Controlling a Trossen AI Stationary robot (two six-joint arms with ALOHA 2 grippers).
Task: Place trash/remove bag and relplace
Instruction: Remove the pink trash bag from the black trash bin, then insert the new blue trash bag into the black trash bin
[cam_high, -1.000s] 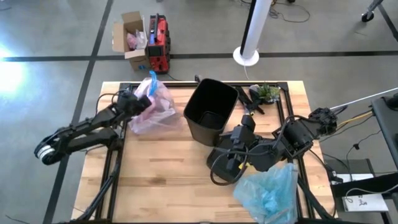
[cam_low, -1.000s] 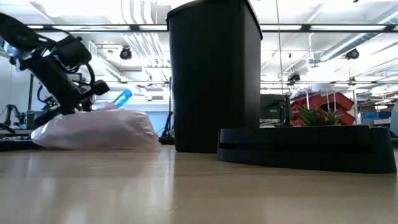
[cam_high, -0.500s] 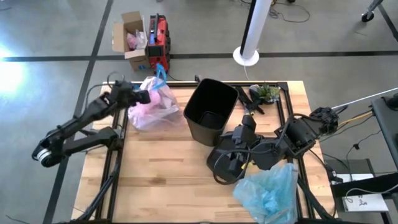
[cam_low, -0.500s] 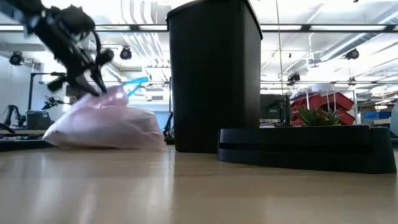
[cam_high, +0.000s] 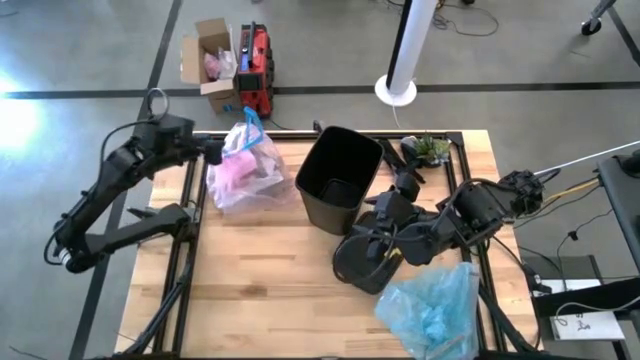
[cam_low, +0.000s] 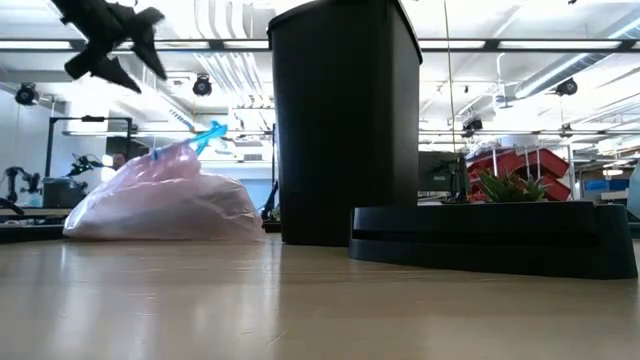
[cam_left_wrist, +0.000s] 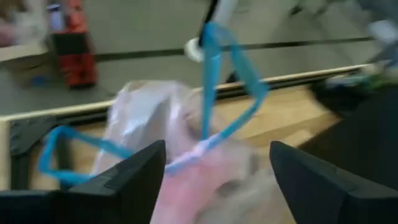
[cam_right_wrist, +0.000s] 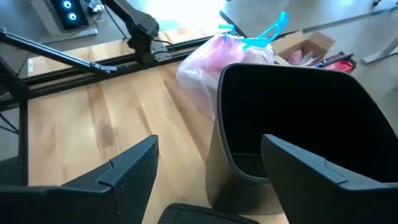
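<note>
The pale pink bag (cam_high: 245, 172) sits by its bottom on the table's far left, and its blue ties (cam_left_wrist: 214, 81) stand up from its knotted top. My left gripper (cam_high: 212, 150) hangs open just above and to the left of it (cam_low: 125, 45), clear of the plastic. The black bin (cam_high: 340, 176) stands upright and unlined at the table's middle. My right gripper (cam_high: 398, 196) is open beside the bin's right wall (cam_right_wrist: 292, 124), with nothing between its fingers. The light blue replacement bag (cam_high: 435, 305) lies at the near right. The trash shows pink through the pale pink bag.
A flat black lid (cam_high: 360, 265) lies on the table under the right arm, near the bin. A black-and-green clump (cam_high: 425, 150) sits at the far right. Bare wood stretches along the near left. Off the table stand a cardboard box (cam_high: 210, 60) and a white pole.
My left gripper has opened and let go of the pink bag's top, then risen and drawn back toward the table's left edge. The bag's top, first pulled up, has settled again with its blue ties standing up. The right arm has shifted slightly toward the bin.
</note>
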